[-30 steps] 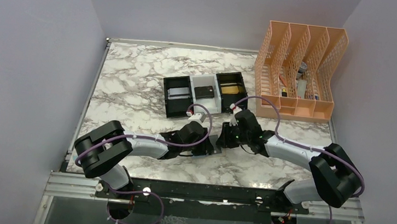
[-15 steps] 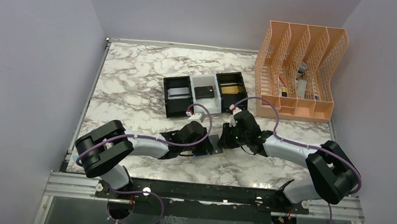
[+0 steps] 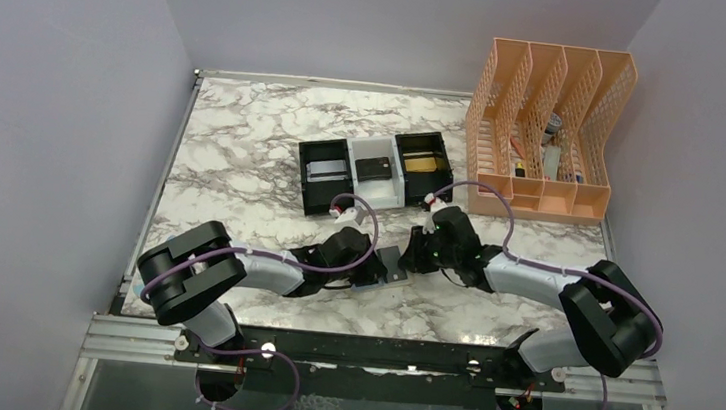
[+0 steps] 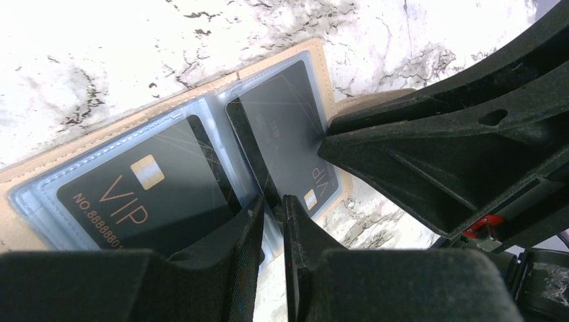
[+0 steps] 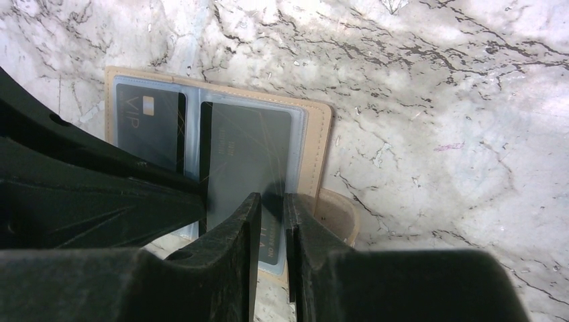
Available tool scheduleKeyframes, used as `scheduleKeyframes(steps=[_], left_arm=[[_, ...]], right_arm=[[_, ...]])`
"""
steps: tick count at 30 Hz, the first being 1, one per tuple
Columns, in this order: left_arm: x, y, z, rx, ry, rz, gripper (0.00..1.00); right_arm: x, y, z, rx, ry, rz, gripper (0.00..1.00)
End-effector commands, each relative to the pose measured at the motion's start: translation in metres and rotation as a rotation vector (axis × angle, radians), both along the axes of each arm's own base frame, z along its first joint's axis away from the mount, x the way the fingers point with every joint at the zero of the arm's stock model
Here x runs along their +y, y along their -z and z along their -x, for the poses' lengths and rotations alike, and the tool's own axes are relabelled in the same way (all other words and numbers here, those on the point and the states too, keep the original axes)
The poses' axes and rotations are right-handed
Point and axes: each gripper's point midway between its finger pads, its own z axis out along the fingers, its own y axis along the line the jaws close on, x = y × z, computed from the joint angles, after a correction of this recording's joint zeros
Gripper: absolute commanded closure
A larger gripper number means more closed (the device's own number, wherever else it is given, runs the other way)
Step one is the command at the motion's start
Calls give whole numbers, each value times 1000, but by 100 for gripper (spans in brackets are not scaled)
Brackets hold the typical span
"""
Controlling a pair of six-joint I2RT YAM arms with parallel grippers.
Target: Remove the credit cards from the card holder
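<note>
The tan card holder (image 4: 268, 62) lies open on the marble between both grippers (image 3: 393, 266). Each of its clear pockets holds a dark credit card marked VIP (image 4: 147, 194) (image 4: 282, 127). In the right wrist view the same cards show at left (image 5: 151, 127) and right (image 5: 248, 147). My left gripper (image 4: 274, 201) sits over the holder's middle fold, its jaws a narrow slit apart. My right gripper (image 5: 272, 198) is at the near end of the right-hand card, its jaws also a narrow slit apart. The right has closed on the holder; the left is still closing.
Behind the holder stand a black bin (image 3: 312, 192) with a silvery card, a white bin (image 3: 377, 148) with a dark card, and a black bin (image 3: 423, 141) with a gold card. A peach mesh file organizer (image 3: 547, 132) fills the back right corner.
Both grippers' jaws have narrowed. The left wrist has shifted slightly left and the right gripper has edged down over the holder.
</note>
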Motion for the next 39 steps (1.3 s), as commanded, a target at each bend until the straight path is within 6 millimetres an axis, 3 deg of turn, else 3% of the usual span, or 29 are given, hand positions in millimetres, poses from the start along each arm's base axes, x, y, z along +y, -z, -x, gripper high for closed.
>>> scheduleKeyframes(steps=[1,13,18,34,39], left_arm=[[3,2,-7,-6,-70,21,81],[-2,12,-8,38,-102,50,84],[0,11,-9,35,-119,59,100],[24,15,2,31,-142,45,100],[23,15,3,26,-123,41,100]], right_arm=[[-7,20,23,83,-28,16,81],[-4,24,39,122,-72,-33,81],[-6,23,40,114,-68,-34,81],[-5,13,31,70,-66,-28,81],[-2,11,31,76,-78,-34,81]])
